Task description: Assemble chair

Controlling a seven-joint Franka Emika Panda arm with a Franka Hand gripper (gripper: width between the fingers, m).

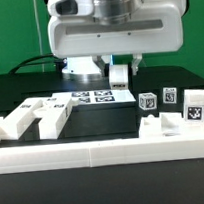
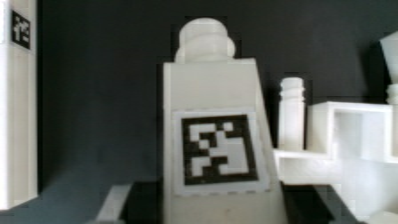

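My gripper (image 1: 121, 80) hangs above the back of the table, shut on a white chair leg (image 1: 119, 72). In the wrist view the leg (image 2: 221, 120) stands between the dark fingers (image 2: 139, 200), with a square tag on its face and a rounded knob at its far end. More white chair parts lie at the exterior view's left (image 1: 36, 118). At the exterior view's right is a stepped white piece (image 1: 177, 123) with one tagged post, and two small tagged cubes behind it. Part of it shows beside the held leg (image 2: 347, 135).
The marker board (image 1: 89, 96) lies flat on the black table behind the loose parts, and a tagged white chair part's edge shows in the wrist view (image 2: 18, 110). A long low white rail (image 1: 104, 152) runs along the front. The robot's white base (image 1: 87, 63) stands at the back.
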